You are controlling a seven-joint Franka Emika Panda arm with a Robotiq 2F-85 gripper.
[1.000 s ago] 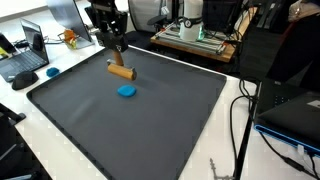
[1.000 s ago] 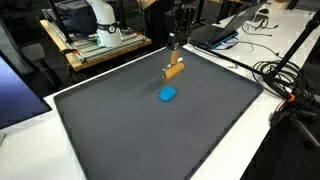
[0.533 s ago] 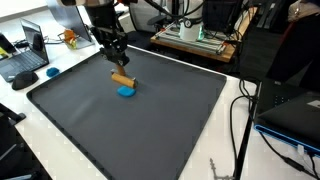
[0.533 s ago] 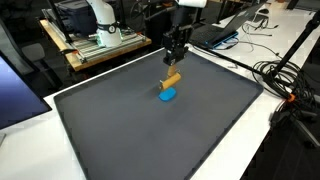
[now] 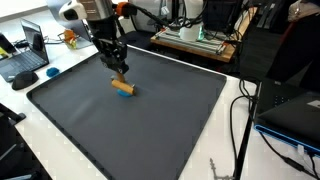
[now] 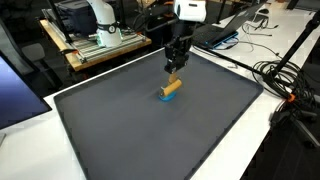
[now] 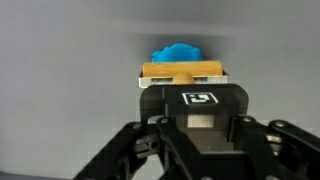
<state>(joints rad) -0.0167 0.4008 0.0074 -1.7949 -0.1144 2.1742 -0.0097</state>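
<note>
Over the upper middle of the mat, about 12 o'clock from its centre in both exterior views: wooden roller (image 5: 122, 87), tan, short, hanging level from the gripper (image 5: 119, 72). The claw is clamped on the roller, its jaws drawn in tight on the upright handle at its middle. In the wrist view the roller (image 7: 181, 72) sits square across the fingertips.

Directly beneath it is a blue disc (image 6: 163, 97), lying flat on the mat. From the wrist it peeks out at 12 o'clock of the roller (image 7: 176, 51). In an exterior view it shows at 7 o'clock of the roller (image 6: 171, 88), nearly covered. I cannot tell whether roller and disc touch or are a hair apart.

My read of the risks:
- Let go like this, the roller could tip and roll off onto the mat.
- Pressing down off-centre could skid the disc sideways, since nothing pins it.
- The disc is mostly hidden under the roller, so I judge alignment poorly from any camera. I could be off-centre without knowing it.
- The grip is on the upright handle only, so a bump could swing the roller between the fingers.

Count: wooden roller, one. Blue pieces, two. Gripper, one. Dark grey mat (image 5: 150, 130), one, on a white table (image 6: 250, 130). Open laptops, at least two, one of them at 9 o'clock off the mat. Loose cables (image 6: 285, 85) at 3 o'clock, number not countable.
</note>
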